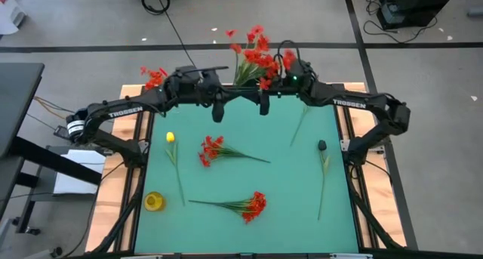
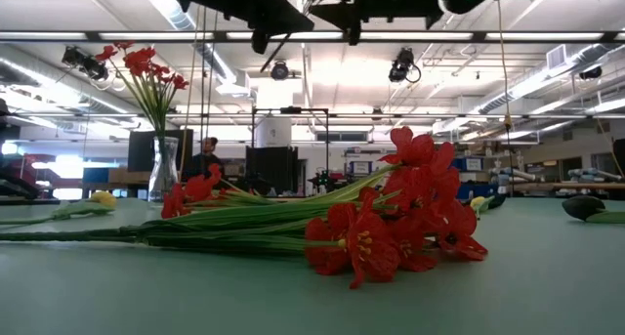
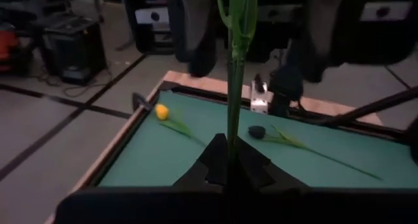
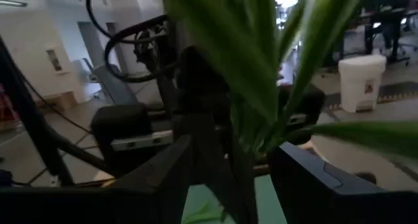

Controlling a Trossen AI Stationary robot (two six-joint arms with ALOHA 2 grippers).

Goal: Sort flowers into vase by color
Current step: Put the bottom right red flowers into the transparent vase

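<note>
Stem upright between both hands near 12 o'clock of the bench (image 1: 302, 214): left hand (image 3: 230, 160) pinched shut on the red spray (image 1: 258, 57), blossoms overhead, right hand (image 1: 266, 106) wide around the same stalk. Long axis vertical. Green leafy stalk, bright red blooms.
</note>
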